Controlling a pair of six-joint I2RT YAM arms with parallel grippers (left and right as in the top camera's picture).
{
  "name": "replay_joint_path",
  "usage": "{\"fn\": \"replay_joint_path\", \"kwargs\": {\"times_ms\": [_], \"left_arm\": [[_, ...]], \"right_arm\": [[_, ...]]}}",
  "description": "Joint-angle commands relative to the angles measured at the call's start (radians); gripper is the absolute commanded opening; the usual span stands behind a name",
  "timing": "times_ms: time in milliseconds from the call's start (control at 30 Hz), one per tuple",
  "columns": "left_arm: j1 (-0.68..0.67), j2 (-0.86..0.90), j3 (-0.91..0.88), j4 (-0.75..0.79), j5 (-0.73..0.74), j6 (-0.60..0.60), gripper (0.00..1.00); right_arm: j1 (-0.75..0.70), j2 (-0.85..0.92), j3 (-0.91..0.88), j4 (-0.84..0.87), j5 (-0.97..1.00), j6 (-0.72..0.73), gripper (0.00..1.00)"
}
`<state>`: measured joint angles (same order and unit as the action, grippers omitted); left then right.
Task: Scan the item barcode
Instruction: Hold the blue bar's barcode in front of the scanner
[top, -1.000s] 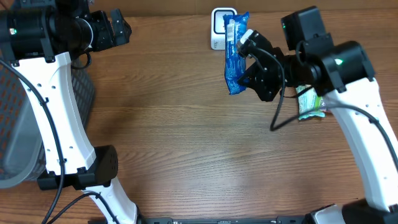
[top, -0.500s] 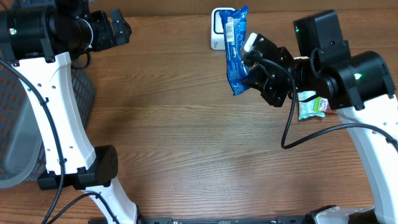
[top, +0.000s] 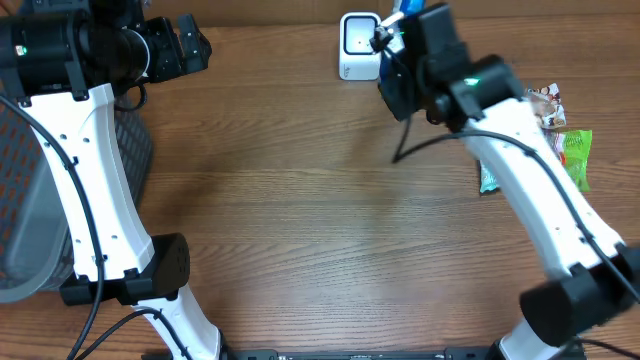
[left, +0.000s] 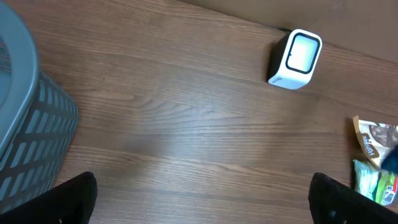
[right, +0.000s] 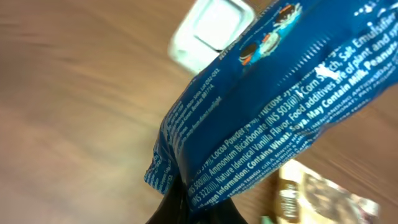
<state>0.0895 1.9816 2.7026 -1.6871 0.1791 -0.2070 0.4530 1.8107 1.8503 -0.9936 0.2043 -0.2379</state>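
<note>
The item is a blue snack packet (right: 280, 93), pinched at its lower end by my shut right gripper (right: 193, 205); printed ingredient text faces this camera and no barcode shows. From overhead the right gripper (top: 397, 55) hangs just right of the white scanner (top: 359, 45) at the table's back edge, and only a blue tip of the packet (top: 408, 8) shows above it. The scanner (right: 211, 31) lies behind the packet in the right wrist view. My left gripper (top: 185, 48) is open and empty at the far back left, its fingertips (left: 78, 196) wide apart.
A grey mesh basket (top: 30, 200) stands at the left edge, its wall (left: 31, 137) close under the left wrist. Loose snack packets lie at the right: a brown one (top: 545, 100) and a green one (top: 572, 155). The scanner (left: 295, 59) also faces the left wrist camera.
The right arm has swung back and left, carrying the blue packet up beside the scanner. The packets on the right are now less covered. The left arm has stayed still.
</note>
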Motion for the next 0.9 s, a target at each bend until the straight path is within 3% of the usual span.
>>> {"fn": "replay_joint_path", "kwargs": {"times_ms": [0,233,367,533,867], "left_arm": [[0.002,0.008,0.0,0.0,-0.006,0.005,1.0],[-0.001,0.008,0.0,0.0,-0.006,0.005,1.0],[0.0,0.008,0.0,0.0,-0.006,0.005,1.0],[0.0,0.008,0.0,0.0,-0.006,0.005,1.0],[0.002,0.008,0.0,0.0,-0.006,0.005,1.0]], "right_arm": [[0.05,0.032,0.009,0.098,0.372,0.019,0.04],[0.08,0.196,0.009,0.24,0.673,-0.18,0.04],[0.08,0.306,0.009,0.408,0.807,-0.32,0.04],[0.08,0.366,0.009,0.579,0.85,-0.506,0.04],[0.06,0.367,0.009,0.838,0.909,-0.503,0.04]]}}
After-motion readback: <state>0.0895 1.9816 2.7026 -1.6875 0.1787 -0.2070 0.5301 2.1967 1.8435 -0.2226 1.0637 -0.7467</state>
